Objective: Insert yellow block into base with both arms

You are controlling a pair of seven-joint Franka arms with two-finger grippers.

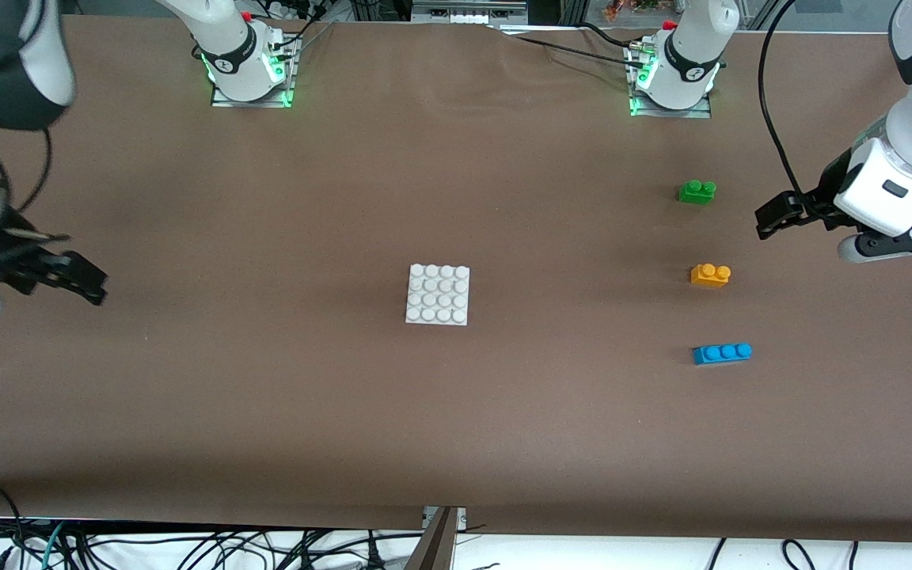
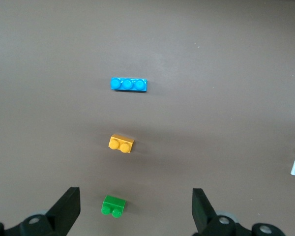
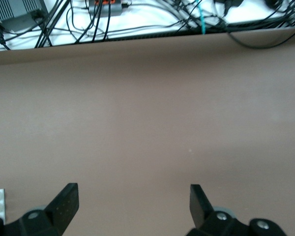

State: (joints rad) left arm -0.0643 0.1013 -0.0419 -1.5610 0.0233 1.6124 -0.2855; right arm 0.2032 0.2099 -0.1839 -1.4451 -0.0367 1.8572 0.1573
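Two Franka arms hang above a brown table (image 1: 266,396), each at its own end, with nothing in their grasp. The left gripper (image 2: 136,209), fingers spread wide apart, hovers over the table by the left arm's end, just beside a row of three toy bricks. The yellow block (image 1: 710,275) lies in the middle of that row, with the green brick (image 1: 697,191) farther from the front camera and the blue brick (image 1: 721,353) nearer to it, all three apart from one another. The white studded base (image 1: 438,294) rests flat at the table's centre, well apart from the bricks. The right gripper (image 3: 133,206), its fingers likewise spread and empty, hangs over bare tabletop at the right arm's end
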